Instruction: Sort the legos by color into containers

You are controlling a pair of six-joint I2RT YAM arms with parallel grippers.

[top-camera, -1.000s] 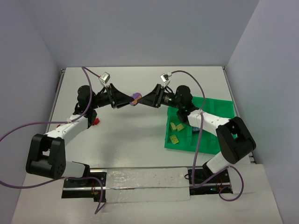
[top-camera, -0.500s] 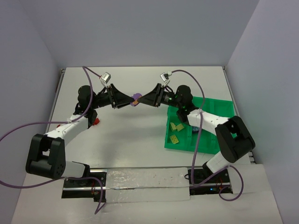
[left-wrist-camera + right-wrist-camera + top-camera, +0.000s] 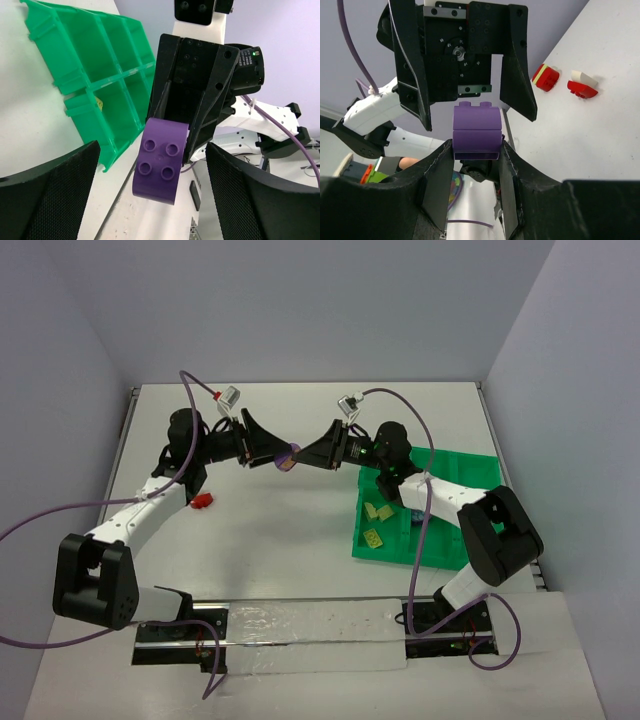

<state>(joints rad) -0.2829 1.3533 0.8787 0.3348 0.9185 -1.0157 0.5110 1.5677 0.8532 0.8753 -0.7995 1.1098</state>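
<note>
Left arm (image 3: 150, 500) has shifted only slightly toward the far side since a second ago: elbow and wrist sit a little higher in the top view, and the red pieces (image 3: 545, 78) on the counter (image 3: 280, 540) next to it were already in view. Purple brick (image 3: 160, 162) barely shifted, same spot over mid-counter between both claw tips. Left claw (image 3: 272, 451): fingers spread wide, one on each side of the brick, neither pad touching it in the left wrist view. Right claw (image 3: 303, 454): pinching the purple brick, pads pressed on two opposite sides, studs pointing at my left claw. Four studs visible from the left wrist, and one edge of the brick is rounded. Claws face each other nose to nose, left of the green tray (image 3: 470, 462) and apart from it. Brick is in no compartment. Tray sits on the right half of the counter, partly under my right arm. A few yellow-green bricks (image 3: 373, 538) lie in its near-left compartments. Left wrist view also catches a small yellow bit in one compartment. Red pieces: two, lying on the counter just beside each other, not touching. One carries a pale stripe, the other a white part. Cannot tell whether either is a brick.
</note>
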